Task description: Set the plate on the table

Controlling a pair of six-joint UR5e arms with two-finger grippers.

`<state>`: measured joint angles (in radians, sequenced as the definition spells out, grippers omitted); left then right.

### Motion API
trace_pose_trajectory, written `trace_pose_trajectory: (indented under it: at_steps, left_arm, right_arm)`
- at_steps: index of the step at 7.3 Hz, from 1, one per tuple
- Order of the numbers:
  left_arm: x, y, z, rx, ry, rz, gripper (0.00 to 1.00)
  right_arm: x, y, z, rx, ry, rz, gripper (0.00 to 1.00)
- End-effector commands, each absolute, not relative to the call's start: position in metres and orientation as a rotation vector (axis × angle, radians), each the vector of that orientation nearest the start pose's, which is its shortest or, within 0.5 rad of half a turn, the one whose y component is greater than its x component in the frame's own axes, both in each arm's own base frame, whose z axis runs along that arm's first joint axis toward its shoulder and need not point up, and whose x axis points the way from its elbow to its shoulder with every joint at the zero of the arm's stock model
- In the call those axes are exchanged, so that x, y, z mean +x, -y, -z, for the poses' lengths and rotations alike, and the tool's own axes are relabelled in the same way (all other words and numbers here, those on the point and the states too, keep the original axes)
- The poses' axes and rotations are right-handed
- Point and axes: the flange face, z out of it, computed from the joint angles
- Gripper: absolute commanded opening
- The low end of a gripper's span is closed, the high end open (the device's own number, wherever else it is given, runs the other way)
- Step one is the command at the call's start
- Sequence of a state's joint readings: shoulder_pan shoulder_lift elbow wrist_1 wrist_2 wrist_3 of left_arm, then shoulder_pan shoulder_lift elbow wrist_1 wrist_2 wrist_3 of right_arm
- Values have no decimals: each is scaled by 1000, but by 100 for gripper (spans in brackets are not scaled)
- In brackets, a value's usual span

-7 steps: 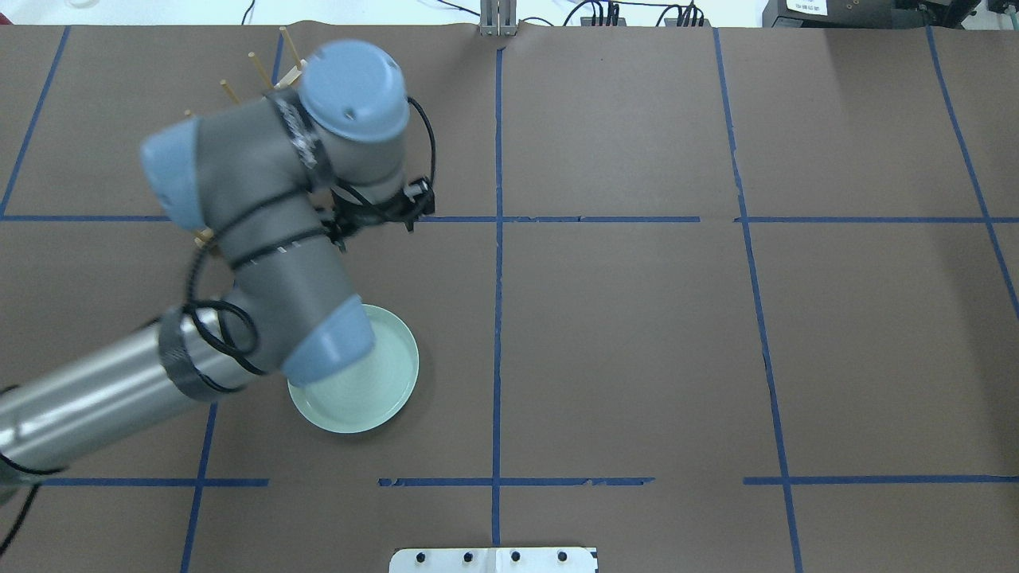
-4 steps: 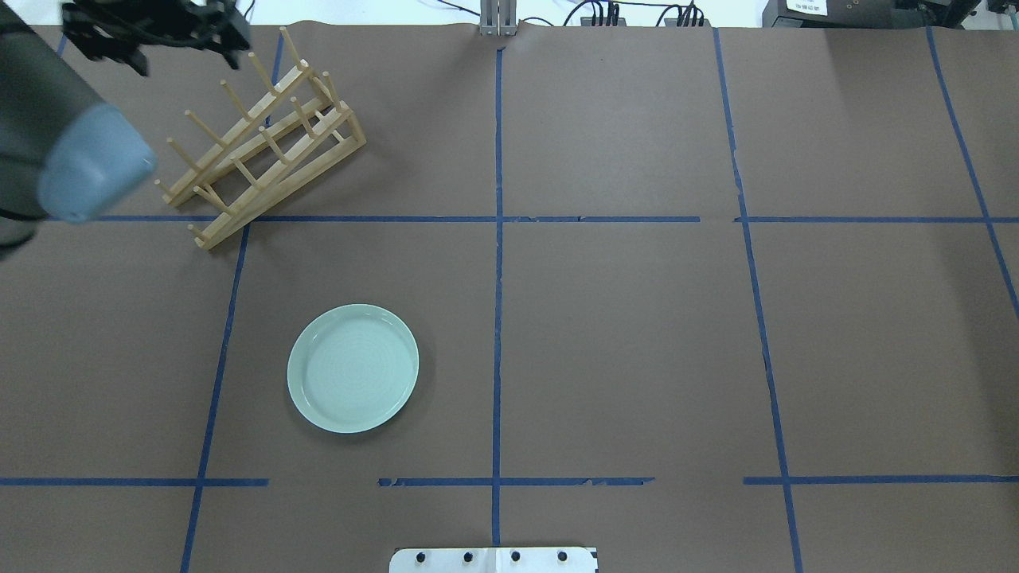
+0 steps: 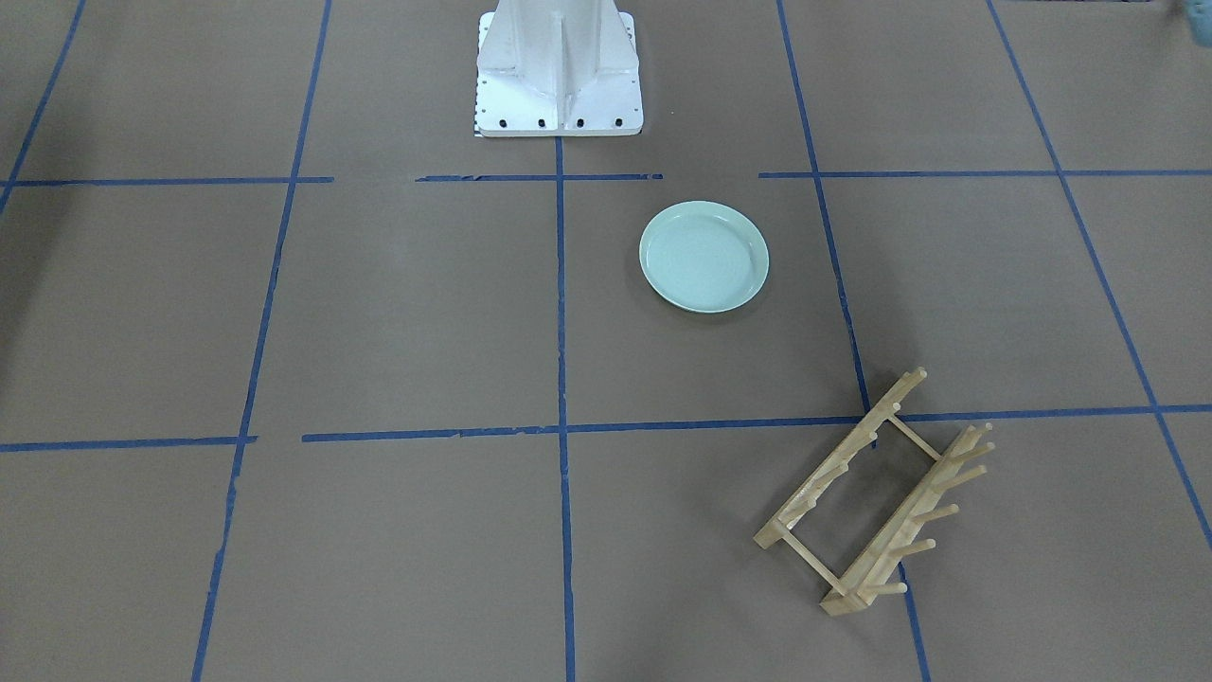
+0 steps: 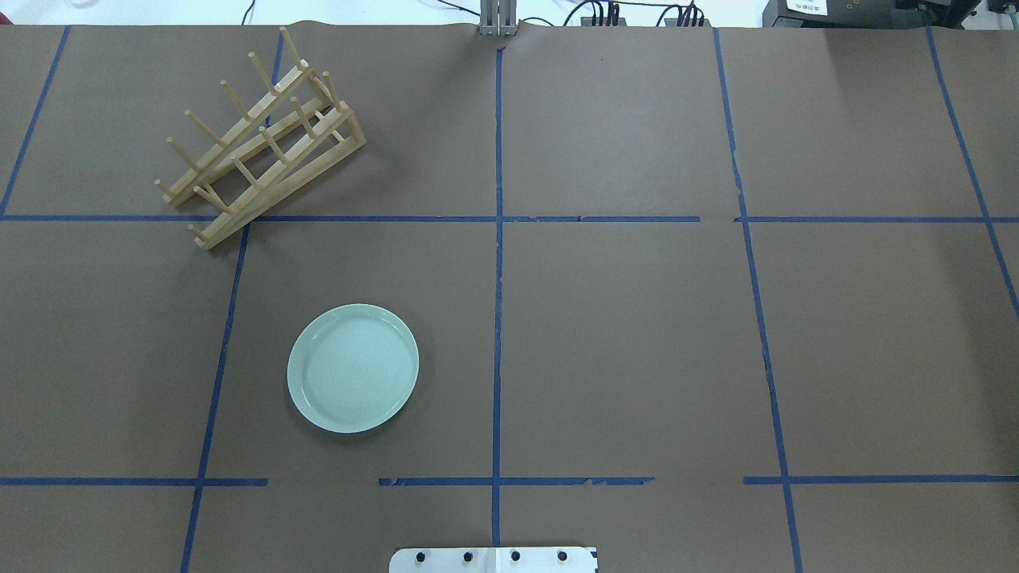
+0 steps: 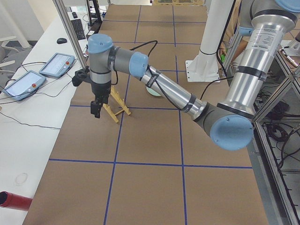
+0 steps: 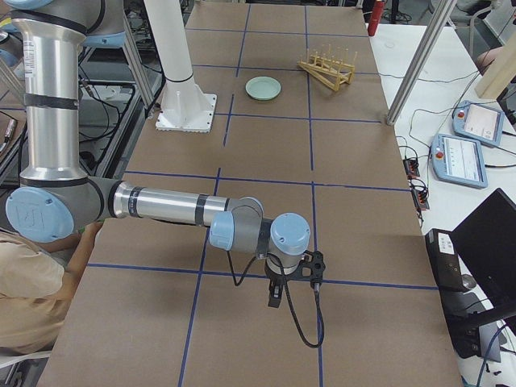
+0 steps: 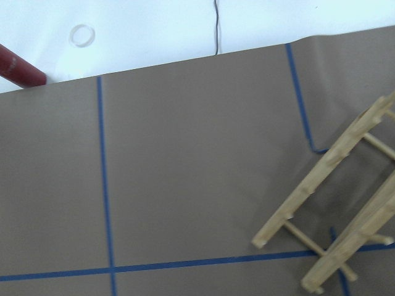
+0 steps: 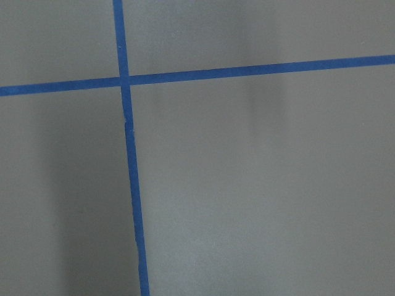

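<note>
The pale mint-green plate (image 4: 353,368) lies flat on the brown table (image 4: 637,318), left of the centre tape line, with nothing touching it. It also shows in the front-facing view (image 3: 704,256) and far off in the right-side view (image 6: 263,88). My left gripper (image 5: 96,108) shows only in the left-side view, hanging above the table beside the wooden rack, well away from the plate; it is open. My right gripper (image 6: 276,297) shows only in the right-side view, low over the table's far right part; it is open.
The light wooden peg rack (image 4: 259,151) stands empty at the back left and shows in the left wrist view (image 7: 339,209). The white robot base (image 3: 557,71) sits at the table's near edge. Pendants (image 5: 21,84) lie on the white side bench.
The left arm, which hung over the rack and the plate's edge, swung away to the far left and has left the overhead view. The plate has not moved.
</note>
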<state>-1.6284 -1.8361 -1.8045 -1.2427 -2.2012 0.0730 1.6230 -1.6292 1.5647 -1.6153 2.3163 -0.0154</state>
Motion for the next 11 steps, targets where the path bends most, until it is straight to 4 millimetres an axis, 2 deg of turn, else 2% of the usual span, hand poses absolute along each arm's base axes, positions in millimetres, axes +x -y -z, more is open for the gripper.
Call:
trace_pose_trajectory:
  at_steps: [1,2,3,4,5,6,7,8,9,11]
  left_arm:
    - [-153,496,-559,77,-670,-10,100]
    - [-149,488,-568,46,-690,2,100]
    - [-134,450,-602,2,-801,25,100]
    - [-127,447,-621,-38,-851,40,100]
    - [-125,451,-636,-21,-865,29,100]
    - [-126,456,-640,29,-828,4,100]
    - [-131,472,-650,52,-783,-11,100]
    - [-132,477,-645,70,-780,-22,100]
    - [-131,477,-645,64,-787,-19,100]
    - [-129,471,-660,29,-792,-1,100]
  right_arm:
    - [90,454,-696,-79,748,-76,100]
    - [90,454,-696,-79,748,-76,100]
    - [90,454,-696,-79,748,-76,100]
    - [90,454,-696,-79,748,-76,100]
    - [90,454,-696,-79,748,-76,100]
    - [90,454,-696,-79,748,-76,100]
    - [90,454,-696,-79,748,-76,100]
    - [90,454,-696,-79,748,-76,100]
    - [90,454,-696,-79,748,-76,100]
    - [90,454,-696,-79,748,-76,100]
